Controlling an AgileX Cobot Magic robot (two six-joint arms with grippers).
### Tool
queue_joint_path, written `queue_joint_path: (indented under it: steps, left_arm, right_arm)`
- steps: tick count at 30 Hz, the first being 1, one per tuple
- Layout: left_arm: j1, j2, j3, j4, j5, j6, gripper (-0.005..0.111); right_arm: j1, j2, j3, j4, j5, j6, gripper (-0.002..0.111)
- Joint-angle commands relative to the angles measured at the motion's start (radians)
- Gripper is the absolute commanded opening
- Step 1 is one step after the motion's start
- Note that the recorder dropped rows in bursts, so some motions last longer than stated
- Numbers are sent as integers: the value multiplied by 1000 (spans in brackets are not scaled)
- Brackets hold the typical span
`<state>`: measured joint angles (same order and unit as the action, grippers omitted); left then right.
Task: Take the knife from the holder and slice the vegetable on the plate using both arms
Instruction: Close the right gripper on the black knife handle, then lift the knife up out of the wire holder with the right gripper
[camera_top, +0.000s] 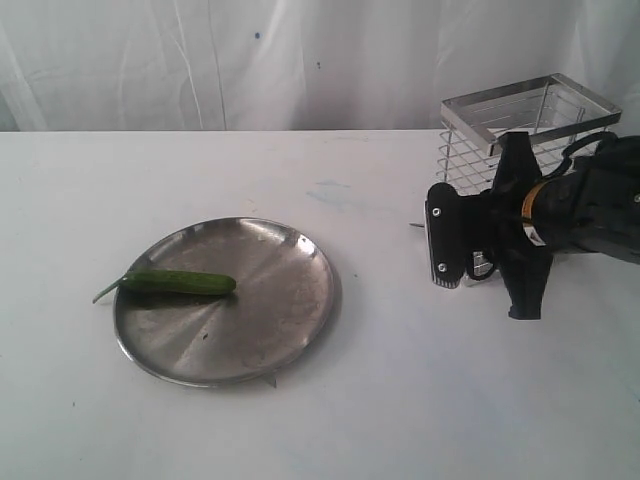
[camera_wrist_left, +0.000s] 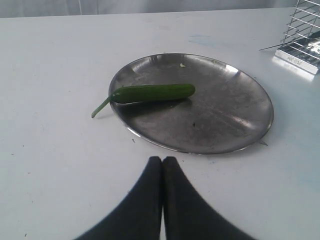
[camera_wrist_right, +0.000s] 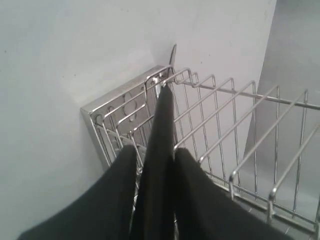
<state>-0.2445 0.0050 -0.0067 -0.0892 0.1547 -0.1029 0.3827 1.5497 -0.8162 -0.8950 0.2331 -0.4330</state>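
Note:
The dark green vegetable (camera_top: 180, 283) lies on the left part of the steel plate (camera_top: 290, 320), its pale stem over the rim. My right gripper (camera_top: 492, 242) is at the front of the wire holder (camera_top: 545, 105). In the right wrist view that gripper (camera_wrist_right: 156, 150) is shut on the knife's black handle (camera_wrist_right: 163, 120), which still leans inside the holder (camera_wrist_right: 225, 115). The blade tip (camera_top: 416, 225) pokes out near the holder's base. My left gripper (camera_wrist_left: 162, 160) is shut and empty, short of the plate (camera_wrist_left: 235, 125) and the vegetable (camera_wrist_left: 152, 93). It is not in the exterior view.
The holder stands at the back right of the white table, near a white curtain. The left wrist view catches the holder's corner (camera_wrist_left: 302, 35) with the knife tip (camera_wrist_left: 272, 47) sticking out. The black right arm (camera_top: 595, 205) reaches in from the right edge.

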Motion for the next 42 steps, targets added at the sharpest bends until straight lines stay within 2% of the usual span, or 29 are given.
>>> queue_joint_path:
  steps: [1,14,21,33,42]
  left_arm:
    - [1,-5,7,-6,4,-2,5]
    - [1,-5,7,-6,4,-2,5]
    - [1,-5,7,-6,4,-2,5]
    - [1,-5,7,-6,4,-2,5]
    - [1,-5,7,-6,4,-2,5]
  right_arm:
    - [-6,-42,2,32,47,0,0]
    - [-4,-186,-3,216,102,22,0]
    - [27,-175,-3,278,152,12,0]
    - [40,-127,-161,591,334,87,0]
    - [40,-107,-224,654,440,228,0]
